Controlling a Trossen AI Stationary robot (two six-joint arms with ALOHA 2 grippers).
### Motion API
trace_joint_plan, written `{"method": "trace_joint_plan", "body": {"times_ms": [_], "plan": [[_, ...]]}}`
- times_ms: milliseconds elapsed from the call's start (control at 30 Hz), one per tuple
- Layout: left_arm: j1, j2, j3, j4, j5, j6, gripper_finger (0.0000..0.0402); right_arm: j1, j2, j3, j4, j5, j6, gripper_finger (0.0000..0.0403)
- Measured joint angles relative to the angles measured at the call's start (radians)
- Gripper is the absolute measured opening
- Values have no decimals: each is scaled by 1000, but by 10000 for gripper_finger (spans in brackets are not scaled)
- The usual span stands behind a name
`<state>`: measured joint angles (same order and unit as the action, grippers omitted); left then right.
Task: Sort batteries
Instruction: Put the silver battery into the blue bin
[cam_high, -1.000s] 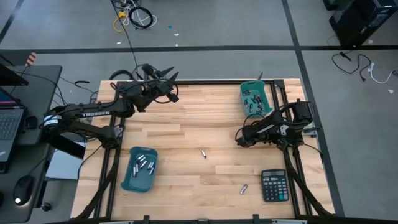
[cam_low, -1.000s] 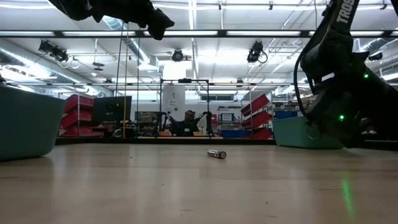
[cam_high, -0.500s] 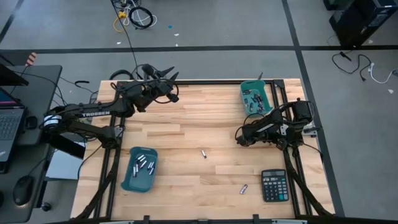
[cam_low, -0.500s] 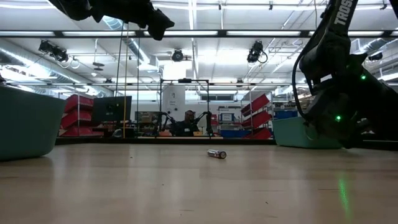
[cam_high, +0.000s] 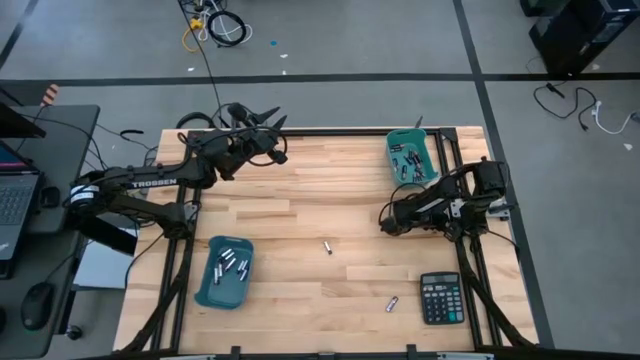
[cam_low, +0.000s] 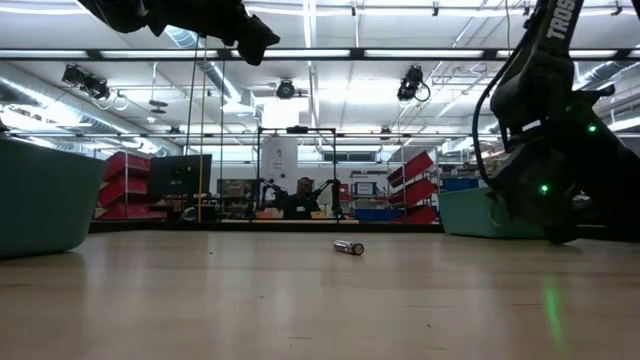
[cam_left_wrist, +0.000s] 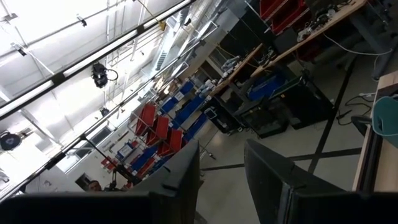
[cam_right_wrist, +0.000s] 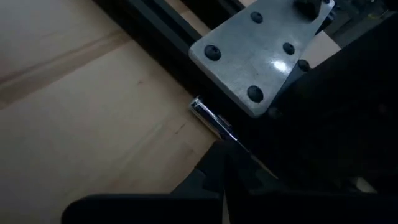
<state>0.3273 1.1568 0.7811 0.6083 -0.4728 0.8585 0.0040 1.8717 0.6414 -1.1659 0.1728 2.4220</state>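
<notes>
Three batteries loose on the table, one at the right gripper's fingertips.

The right gripper (cam_high: 386, 221), fingers pressed together and empty, sits low just in front of the far-right bin (cam_high: 411, 157) of batteries. The left gripper (cam_high: 272, 135) hangs raised at the far left edge, fingers (cam_left_wrist: 273, 180) apart, holding nothing. One battery (cam_high: 327, 247) lies mid-table, another (cam_high: 392, 303) beside the calculator (cam_high: 441, 298); more fill the near-left bin (cam_high: 225, 272).
</notes>
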Motion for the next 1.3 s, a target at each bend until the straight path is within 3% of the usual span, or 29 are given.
{"method": "trace_joint_plan", "body": {"times_ms": [400,633,800,1300], "plan": [[0,0,0,0,1,0,125,56,-36,113,-33,46,-38,0],[0,0,0,1,1,0,125,35,-44,129,-267,36,10,0],[0,0,0,1,1,0,125,-30,-39,69,-114,38,-67,0],[0,0,0,-6,2,0,125,-76,119,81,-161,40,-69,0]]}}
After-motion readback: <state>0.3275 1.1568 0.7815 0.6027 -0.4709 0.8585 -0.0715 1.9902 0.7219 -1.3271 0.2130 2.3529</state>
